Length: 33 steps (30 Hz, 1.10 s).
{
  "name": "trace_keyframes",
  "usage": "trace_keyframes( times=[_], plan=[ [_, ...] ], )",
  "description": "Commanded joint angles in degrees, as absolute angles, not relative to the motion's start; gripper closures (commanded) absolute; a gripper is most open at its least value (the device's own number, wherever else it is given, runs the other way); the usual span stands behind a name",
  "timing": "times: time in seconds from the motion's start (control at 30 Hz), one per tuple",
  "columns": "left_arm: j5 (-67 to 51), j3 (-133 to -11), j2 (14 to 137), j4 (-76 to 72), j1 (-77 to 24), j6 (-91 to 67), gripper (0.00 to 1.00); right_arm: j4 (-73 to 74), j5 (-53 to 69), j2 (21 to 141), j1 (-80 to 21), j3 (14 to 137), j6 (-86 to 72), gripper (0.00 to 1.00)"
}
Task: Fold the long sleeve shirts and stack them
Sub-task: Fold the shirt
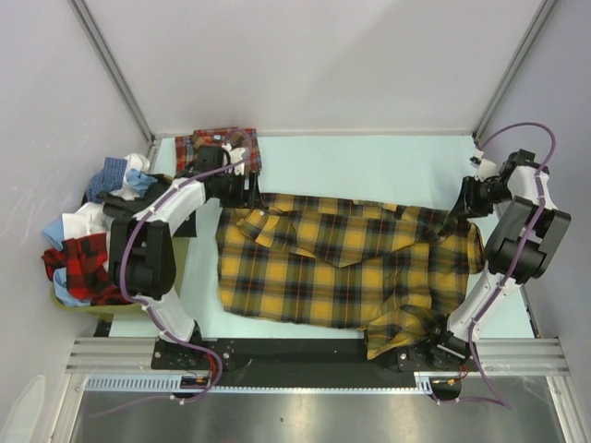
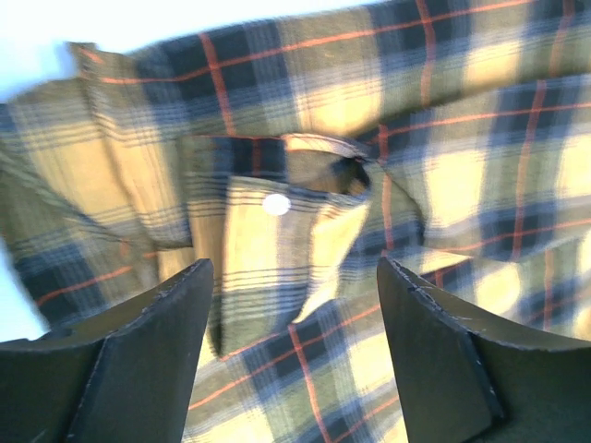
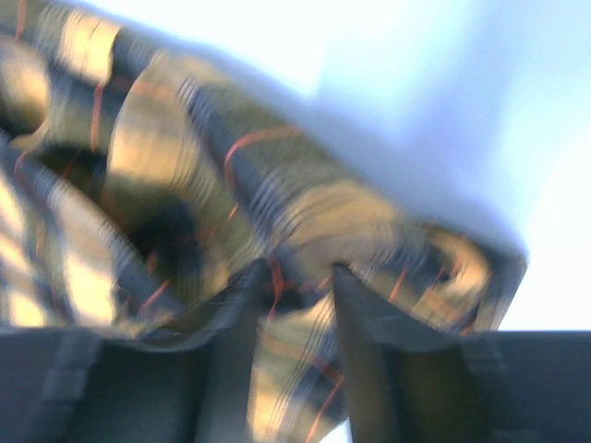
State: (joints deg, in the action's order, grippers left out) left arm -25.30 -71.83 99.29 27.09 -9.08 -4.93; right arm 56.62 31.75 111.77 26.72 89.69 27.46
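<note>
The yellow-and-black plaid shirt (image 1: 342, 263) lies spread across the pale table (image 1: 369, 157), a cuff to the left, one sleeve bunched at the front right. My left gripper (image 1: 247, 192) hovers open over the cuff. In the left wrist view the left gripper (image 2: 295, 268) has its jaws wide apart above the cuff and a white button (image 2: 276, 204). My right gripper (image 1: 459, 210) is at the shirt's right edge. In the blurred right wrist view the right gripper (image 3: 295, 277) is closing on a fold of the yellow shirt (image 3: 185, 175). The red-orange plaid shirt (image 1: 214, 148) lies folded at the back left.
A bin (image 1: 69, 300) heaped with other clothes (image 1: 83, 258) stands at the left edge, beside the left arm. Metal frame posts (image 1: 111, 65) and white walls close in the back corners. A black rail (image 1: 305, 355) runs along the table's front edge.
</note>
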Motion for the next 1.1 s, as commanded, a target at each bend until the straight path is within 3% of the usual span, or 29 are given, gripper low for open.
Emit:
trace_keyframes(
  times=[0.0,0.1,0.23,0.53,0.6,0.8,1.07],
  plan=[
    [-19.70,-77.42,102.03,29.26,-7.56,-1.15,0.25,47.38,29.88,115.74,25.67,92.63,22.85,0.78],
    [-16.53,-81.11,104.76,30.67,-7.12,1.92,0.28,44.31,28.13,118.47,25.58,95.09,21.19,1.00],
    [-13.45,-85.33,108.97,31.99,-6.59,5.18,0.35,43.76,25.67,122.43,24.44,99.48,20.65,1.00],
    [-12.01,-94.47,117.94,32.69,-6.50,8.96,0.36,44.38,25.66,121.73,24.61,98.88,24.43,1.00],
    [-14.23,-96.15,118.74,32.35,-6.50,9.84,0.46,44.47,25.84,121.82,23.91,98.96,24.52,1.00],
    [-16.35,-100.28,121.90,32.17,-7.21,9.50,0.57,45.00,25.66,122.08,22.68,98.79,24.96,1.00],
    [-13.18,-100.72,126.12,33.40,-7.29,8.09,0.59,45.26,24.79,122.43,22.68,99.93,24.79,1.00]
  ],
)
